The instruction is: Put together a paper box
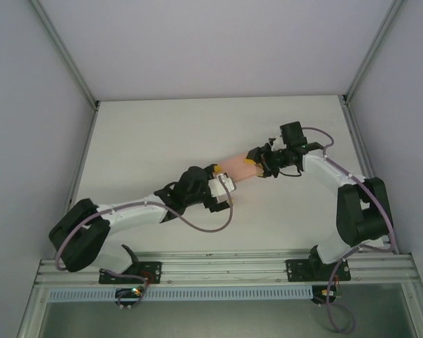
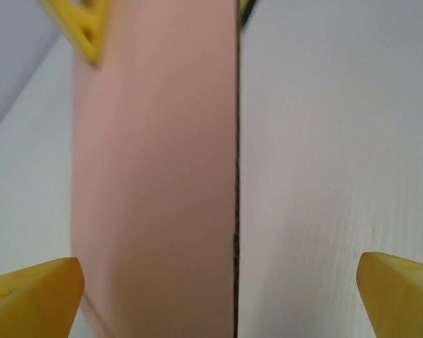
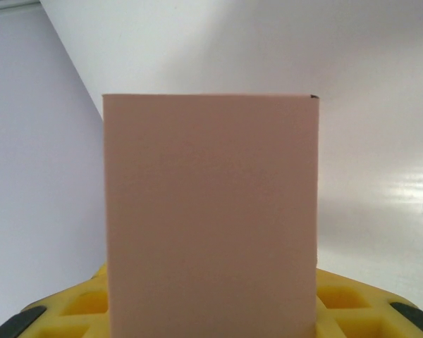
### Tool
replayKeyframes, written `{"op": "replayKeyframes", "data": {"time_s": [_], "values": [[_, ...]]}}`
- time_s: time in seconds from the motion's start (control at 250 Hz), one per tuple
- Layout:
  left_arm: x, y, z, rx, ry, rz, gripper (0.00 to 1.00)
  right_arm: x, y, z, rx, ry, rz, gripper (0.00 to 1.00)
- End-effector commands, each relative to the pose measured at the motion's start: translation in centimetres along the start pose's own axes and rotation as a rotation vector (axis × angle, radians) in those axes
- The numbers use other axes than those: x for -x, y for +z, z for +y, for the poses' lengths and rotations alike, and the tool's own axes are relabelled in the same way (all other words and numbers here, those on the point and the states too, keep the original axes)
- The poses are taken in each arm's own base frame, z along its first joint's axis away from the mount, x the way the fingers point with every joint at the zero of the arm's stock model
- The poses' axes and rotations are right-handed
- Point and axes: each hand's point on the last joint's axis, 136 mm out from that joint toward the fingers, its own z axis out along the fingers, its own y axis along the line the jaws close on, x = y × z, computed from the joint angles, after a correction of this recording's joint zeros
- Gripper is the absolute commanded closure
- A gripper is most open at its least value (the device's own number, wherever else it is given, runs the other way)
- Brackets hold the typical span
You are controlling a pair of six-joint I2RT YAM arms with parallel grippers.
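The salmon-pink paper box (image 1: 237,167) is held up over the middle of the table, between my two grippers. My right gripper (image 1: 256,164) is shut on its right end. In the right wrist view the paper box (image 3: 210,211) stands broad between the yellow fingers (image 3: 77,306). My left gripper (image 1: 223,182) is at the box's near-left end. In the left wrist view its yellow fingertips (image 2: 39,296) stand wide open, with the paper box (image 2: 155,176) running up between them nearer the left one, touching neither. The right gripper's yellow finger (image 2: 81,24) shows at the box's far end.
The white table (image 1: 148,141) is walled by grey panels on the left, right and back. An aluminium rail (image 1: 225,271) carrying both arm bases runs along the near edge. A cable (image 1: 218,222) loops below the left wrist.
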Motion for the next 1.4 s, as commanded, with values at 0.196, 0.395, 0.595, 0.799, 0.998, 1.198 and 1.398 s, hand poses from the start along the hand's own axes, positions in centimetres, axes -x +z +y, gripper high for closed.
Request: {"op": "replayKeyframes", "data": {"time_s": [0.196,0.395,0.595,0.799,0.998,1.198,1.398], "values": [[2.1,1.3,4.2,0.279,0.138,-0.047,0.00,-3.3,-1.4,-1.0,-0.040,0.114,0.088,0.64],[3.6,1.5,2.9,0.222,0.127,-0.121,0.01,-3.4,-1.4,-1.1,-0.025,0.127,0.074,0.63],[4.5,1.1,3.2,0.237,0.102,-0.177,0.09,-3.6,-0.7,-1.5,-0.005,0.162,0.096,0.63],[5.5,0.7,3.4,0.247,0.095,-0.230,0.21,-3.8,0.0,-1.7,0.011,0.170,0.101,0.62],[5.5,0.5,3.2,0.235,0.101,-0.223,0.36,-4.2,0.9,-2.5,0.006,0.171,0.134,0.58],[5.1,0.2,3.3,0.234,0.106,-0.197,0.45,-4.0,0.6,-2.7,-0.015,0.130,0.099,0.47],[3.9,-0.4,2.9,0.141,0.075,-0.137,0.48,-1.7,-1.9,-1.8,-0.080,-0.079,-0.107,0.04]]}}
